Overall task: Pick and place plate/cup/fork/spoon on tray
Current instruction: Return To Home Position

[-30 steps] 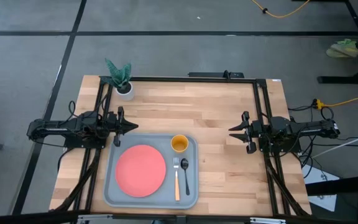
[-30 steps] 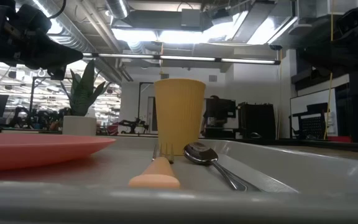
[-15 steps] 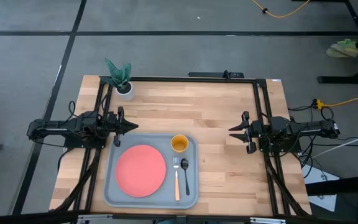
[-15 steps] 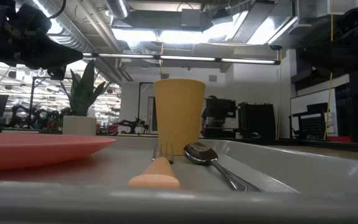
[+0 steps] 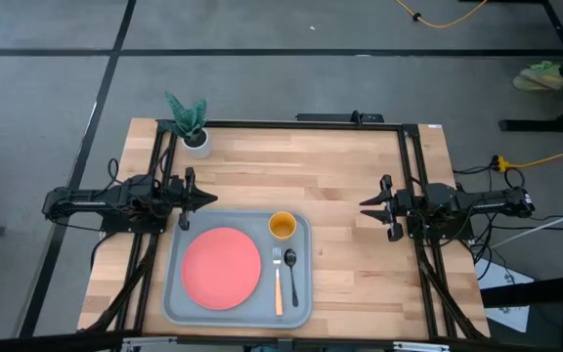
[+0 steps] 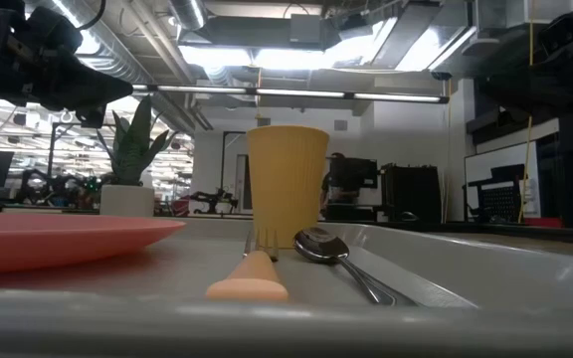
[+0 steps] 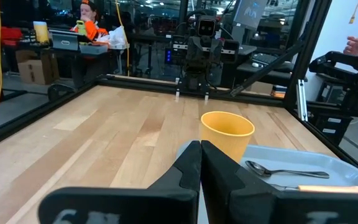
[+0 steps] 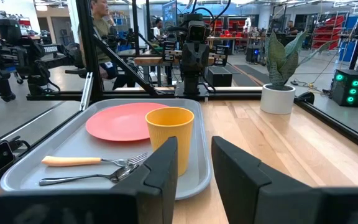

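The grey tray [image 5: 301, 311] lies on the table's near middle. On it rest the pink-red plate [image 5: 221, 268], the yellow-orange cup [image 5: 281, 226] standing upright, the orange-handled fork [image 5: 278, 281] and the dark spoon [image 5: 291, 269] side by side. They also show in the right wrist view: the plate [image 8: 120, 122], the cup [image 8: 169, 138], the fork [image 8: 86, 160] and the spoon [image 8: 82, 178]. My left gripper [image 5: 206, 198] is shut and empty, off the tray's far left corner. My right gripper [image 5: 368, 207] is open and empty, to the tray's right.
A white pot with a green plant [image 5: 192, 125] stands at the table's far left corner. Bare wooden tabletop [image 5: 311, 171] lies between the two arms and behind the tray. Black frame rails run along the table's left, right and far edges.
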